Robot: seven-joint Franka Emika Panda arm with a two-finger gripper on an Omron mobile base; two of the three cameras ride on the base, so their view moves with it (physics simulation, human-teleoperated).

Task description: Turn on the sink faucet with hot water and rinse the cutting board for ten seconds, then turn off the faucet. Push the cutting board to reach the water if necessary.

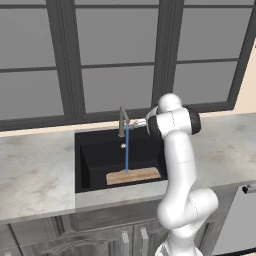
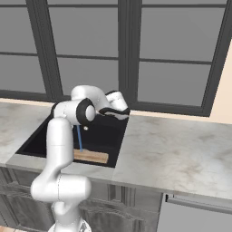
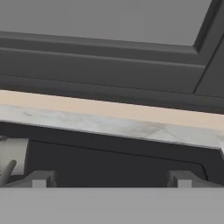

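A: Taking the sink (image 1: 92,160) as the landmark, what step is this?

B: The rinse, I'd judge. The water (image 1: 127,150) falls as a thin blue stream from the sink faucet (image 1: 122,121) at the sink's back rim and lands on the cutting board (image 1: 132,175), which lies flat on the sink floor by the front wall.

A: So no pushing needed?

B: Seemingly not; the stream meets the board at its back edge.

A: And the arm?

B: It reaches over the sink's right rear corner. The gripper (image 3: 111,179) hangs just beside the faucet's top with its jaws spread wide and nothing between them.

A: Next move?

B: Once the rinse has run long enough, the fingers must reach the small side lever and swing it shut. It is a slim target, so a miss is possible.

A: Anything else in the sink?

B: The board, the water and a small light drain fitting (image 1: 123,146) on the back wall.
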